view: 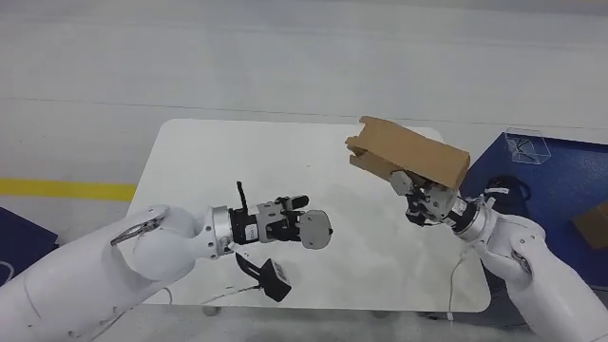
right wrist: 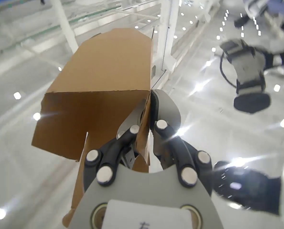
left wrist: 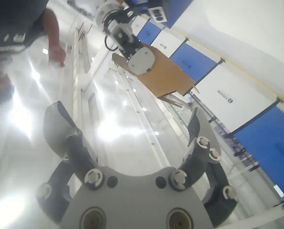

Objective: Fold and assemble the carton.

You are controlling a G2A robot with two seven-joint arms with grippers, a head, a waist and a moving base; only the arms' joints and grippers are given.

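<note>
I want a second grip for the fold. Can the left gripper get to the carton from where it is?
Probably yes: the left gripper is open, nothing stands between it and the carton, which the right gripper holds above the table.

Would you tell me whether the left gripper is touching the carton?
Apart. The top view shows bare table between the left gripper and the carton, which the right gripper holds up.
</note>
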